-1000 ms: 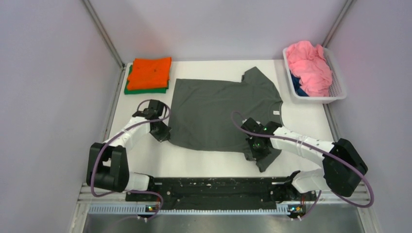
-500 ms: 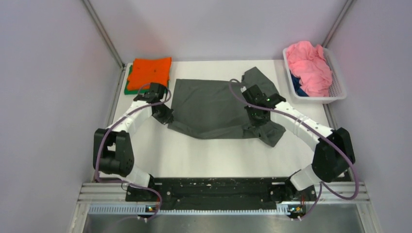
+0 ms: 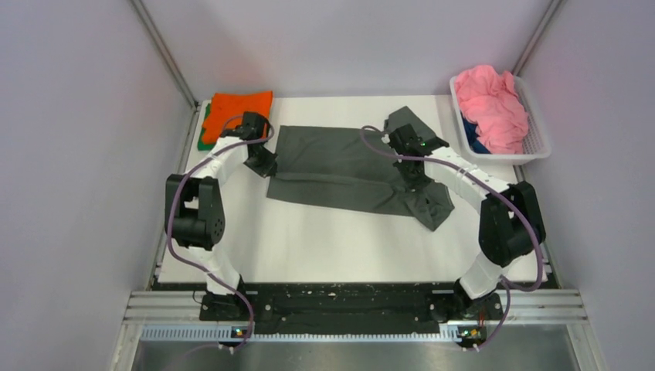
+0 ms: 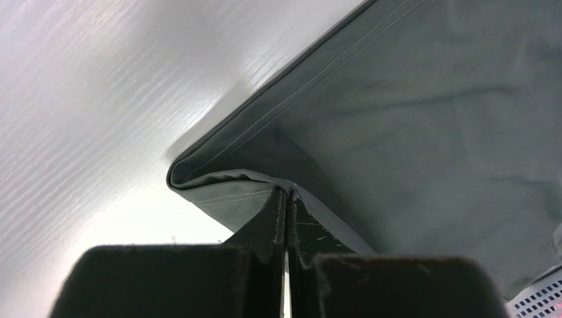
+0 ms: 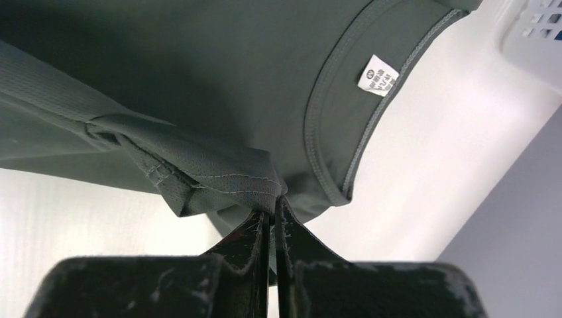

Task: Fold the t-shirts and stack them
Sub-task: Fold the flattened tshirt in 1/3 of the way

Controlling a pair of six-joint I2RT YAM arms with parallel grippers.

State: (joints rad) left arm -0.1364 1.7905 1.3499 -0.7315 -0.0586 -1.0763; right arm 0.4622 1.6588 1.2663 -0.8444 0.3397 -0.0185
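On the far left, the folded orange t-shirt [image 3: 241, 107] sits on top of the green t-shirt [image 3: 202, 141]. That is the pile so far.

Just beside the pile, the left gripper [image 3: 263, 162] is pinched tight on the hem corner of the dark grey t-shirt [image 3: 340, 166]. A moment ago this shirt lay flat and wide on the white table [image 3: 347, 247], and both grippers were at its near edge. Now they have lifted that edge and carried it over toward the far side. The shirt looks like a long thin strip, doubled over, in the far middle of the table.

On the right, the right gripper [image 3: 412, 176] is squeezed shut on a bunched sleeve seam, close to the neck with the white label [image 5: 378, 74]. A loose bit of cloth hangs toward the near side.

Far right, the white basket [image 3: 541, 147] holds the pink t-shirt [image 3: 490, 104] and a blue t-shirt [image 3: 473, 139].

I think the first fold is nearly done. More folds and the move to the pile are yet to come.
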